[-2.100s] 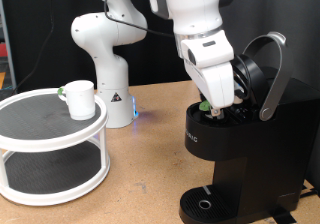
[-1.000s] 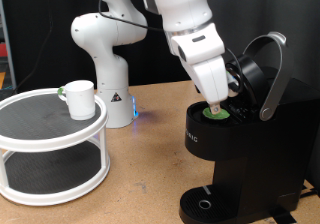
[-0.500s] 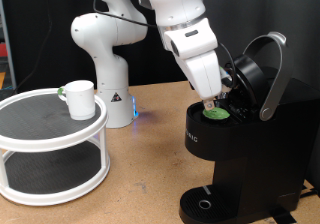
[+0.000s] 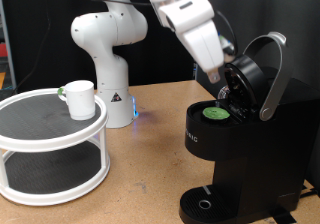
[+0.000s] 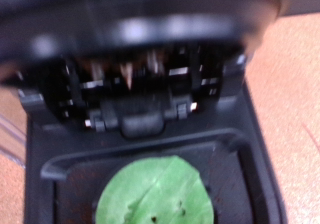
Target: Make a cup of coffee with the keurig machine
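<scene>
One green-topped pod [image 4: 214, 111] sits in the open brew chamber of the keurig machine [image 4: 240, 154], lid handle [image 4: 270, 76] raised, at the exterior view's right. Hand [image 4: 226, 82] hangs just above the pod holding nothing; cannot tell if its fingers are open or closed. Cup [image 4: 80, 99] stands well apart on the white round shelf stand [image 4: 50, 144] on the bench [image 4: 140, 184], exterior view's left.

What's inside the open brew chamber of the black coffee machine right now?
A green-topped pod sits in the black Keurig machine chamber, lid raised. The pod's body is hidden below its foil.
</scene>
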Motion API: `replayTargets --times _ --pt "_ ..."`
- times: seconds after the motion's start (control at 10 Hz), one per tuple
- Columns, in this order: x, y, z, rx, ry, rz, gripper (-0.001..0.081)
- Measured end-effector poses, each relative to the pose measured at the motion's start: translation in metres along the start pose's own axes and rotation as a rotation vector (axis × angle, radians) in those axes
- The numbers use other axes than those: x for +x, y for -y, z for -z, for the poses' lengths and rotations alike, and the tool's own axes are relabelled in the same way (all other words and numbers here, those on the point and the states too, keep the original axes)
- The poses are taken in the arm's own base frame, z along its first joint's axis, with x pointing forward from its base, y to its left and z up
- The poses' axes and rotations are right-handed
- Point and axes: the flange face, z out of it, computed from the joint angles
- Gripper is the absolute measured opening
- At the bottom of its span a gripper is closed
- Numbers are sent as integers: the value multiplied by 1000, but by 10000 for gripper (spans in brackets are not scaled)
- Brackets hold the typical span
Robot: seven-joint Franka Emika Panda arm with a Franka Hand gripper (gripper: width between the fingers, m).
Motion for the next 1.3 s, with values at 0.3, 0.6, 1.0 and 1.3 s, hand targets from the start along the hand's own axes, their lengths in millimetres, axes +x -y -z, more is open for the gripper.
replayTargets --times 0.3,0.6,1.0,1.3 --pt "11 11 37 34 -38 7 807" --pt "17 16 60 41 -56 15 807" --pt "18 17 64 48 -54 10 807" --pt "26 25 63 91 -112 30 807"
